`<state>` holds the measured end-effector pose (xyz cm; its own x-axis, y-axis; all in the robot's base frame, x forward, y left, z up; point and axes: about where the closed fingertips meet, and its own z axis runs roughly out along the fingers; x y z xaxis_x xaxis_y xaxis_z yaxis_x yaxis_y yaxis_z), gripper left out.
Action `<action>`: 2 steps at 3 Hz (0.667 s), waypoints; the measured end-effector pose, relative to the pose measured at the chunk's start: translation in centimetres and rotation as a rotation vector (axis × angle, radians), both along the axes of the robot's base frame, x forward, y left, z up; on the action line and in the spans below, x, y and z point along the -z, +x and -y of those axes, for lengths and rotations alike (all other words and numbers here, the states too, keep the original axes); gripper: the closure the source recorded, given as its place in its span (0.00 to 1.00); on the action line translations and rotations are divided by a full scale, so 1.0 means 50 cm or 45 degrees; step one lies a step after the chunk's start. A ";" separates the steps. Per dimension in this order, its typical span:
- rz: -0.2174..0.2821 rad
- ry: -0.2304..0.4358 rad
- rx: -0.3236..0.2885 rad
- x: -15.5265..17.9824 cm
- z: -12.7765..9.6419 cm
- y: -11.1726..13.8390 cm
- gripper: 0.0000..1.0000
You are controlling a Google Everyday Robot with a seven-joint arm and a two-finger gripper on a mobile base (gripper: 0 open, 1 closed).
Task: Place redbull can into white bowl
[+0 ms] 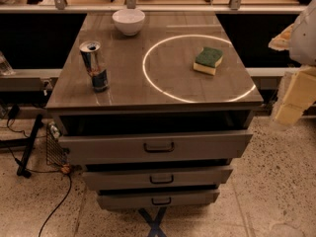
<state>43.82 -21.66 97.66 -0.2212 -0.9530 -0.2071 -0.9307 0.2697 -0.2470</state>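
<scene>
The redbull can [95,65] stands upright on the left side of the brown cabinet top [148,90], silver and blue with its pull-tab top up. The white bowl [129,21] sits upright near the back edge, behind the can and a little to the right, and looks empty. My gripper [294,98] is at the far right edge of the view, beyond the cabinet's right side and off the top. It is far from both the can and the bowl and holds nothing that I can see.
A green and yellow sponge [208,60] lies on the right part of the top, inside a bright ring of light [148,75]. Three drawers [158,146] stand partly pulled out at the front. A rail [158,7] runs behind the cabinet. Cables [59,201] lie on the floor at left.
</scene>
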 end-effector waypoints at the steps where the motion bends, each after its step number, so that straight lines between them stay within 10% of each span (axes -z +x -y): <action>1: 0.006 0.005 -0.004 -0.002 -0.003 0.002 0.00; 2: 0.005 0.141 -0.196 0.027 -0.129 0.077 0.00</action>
